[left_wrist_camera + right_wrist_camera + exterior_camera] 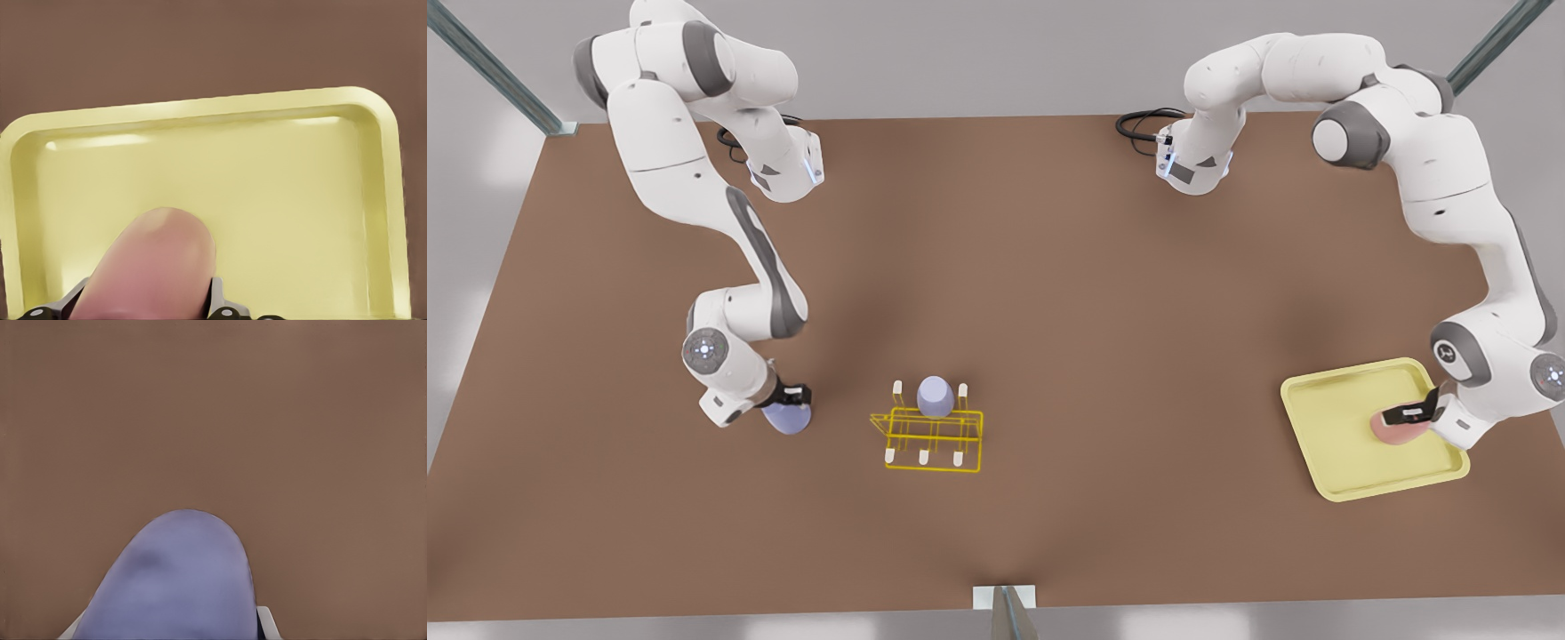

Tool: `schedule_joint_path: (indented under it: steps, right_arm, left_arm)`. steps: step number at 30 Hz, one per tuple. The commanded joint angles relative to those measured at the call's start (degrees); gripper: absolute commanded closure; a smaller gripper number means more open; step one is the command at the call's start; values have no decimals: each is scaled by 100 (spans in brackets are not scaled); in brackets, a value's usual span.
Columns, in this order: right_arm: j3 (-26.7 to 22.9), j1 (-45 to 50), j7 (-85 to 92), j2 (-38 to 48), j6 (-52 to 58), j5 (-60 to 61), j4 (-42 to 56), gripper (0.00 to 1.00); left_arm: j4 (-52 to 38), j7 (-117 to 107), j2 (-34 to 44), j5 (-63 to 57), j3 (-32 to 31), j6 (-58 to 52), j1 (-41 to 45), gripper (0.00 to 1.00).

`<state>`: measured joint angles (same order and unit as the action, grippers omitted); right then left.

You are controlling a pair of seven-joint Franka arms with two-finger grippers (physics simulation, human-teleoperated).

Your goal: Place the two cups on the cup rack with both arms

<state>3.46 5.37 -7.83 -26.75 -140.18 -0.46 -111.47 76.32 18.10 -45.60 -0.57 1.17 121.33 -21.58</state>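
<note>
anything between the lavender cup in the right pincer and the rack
No. Bare table separates the lavender cup in the right pincer from the yellow rack. But another lavender cup already sits on the back row's middle peg, so that spot is taken.

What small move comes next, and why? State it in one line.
Probably lift: the left gripper closes on the pink cup low inside the yellow tray, so raise it clear of the rim before heading for the cup rack. The right gripper holds a lavender cup beside the rack.
</note>
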Motion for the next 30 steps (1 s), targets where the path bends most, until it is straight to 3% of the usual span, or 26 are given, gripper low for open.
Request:
schedule_joint_path:
  steps: [1, 4, 8, 9, 13, 15, 17, 23, 30]
  right_arm:
    - [85, 17, -78, 135, 17, 309, 90, 18]
    - [243, 17, -52, 82, 35, 836, 618, 18]
    - [252, -1, -43, -305, 26, 1601, 1575, 18]
    - [252, -10, -43, -480, 26, 1698, 1865, 18]
    - [366, -19, -78, -929, 35, 2181, 2753, 18]
    - [463, -10, -78, -955, 43, 2393, 2850, 18]
    - [621, -10, -70, -964, 35, 2595, 2921, 18]
    - [911, 17, -70, -982, 52, 2630, 2833, 18]
    - [1034, 52, -8, -999, 70, 2621, 2657, 18]
  left_arm:
    - [5, -1132, 218, 13, -64, -751, 127, 18]
    - [-47, -2064, 508, 4, -223, -1226, 944, 18]
    - [-223, -4841, 666, -39, -1655, -1314, 1428, 18]
    - [-434, -5807, 631, -31, -1673, -1305, 1885, 18]
    - [-1910, -7645, -125, -13, -1831, -911, 2834, 18]
    - [-1937, -8076, -230, 13, -2094, -40, 3019, 18]
    - [-2174, -8094, -459, 84, -2385, 84, 3256, 18]
    - [-2728, -8929, -907, 321, -2393, 1244, 4065, 17]
    - [-2895, -8876, -1276, 321, -2376, 1744, 4452, 17]
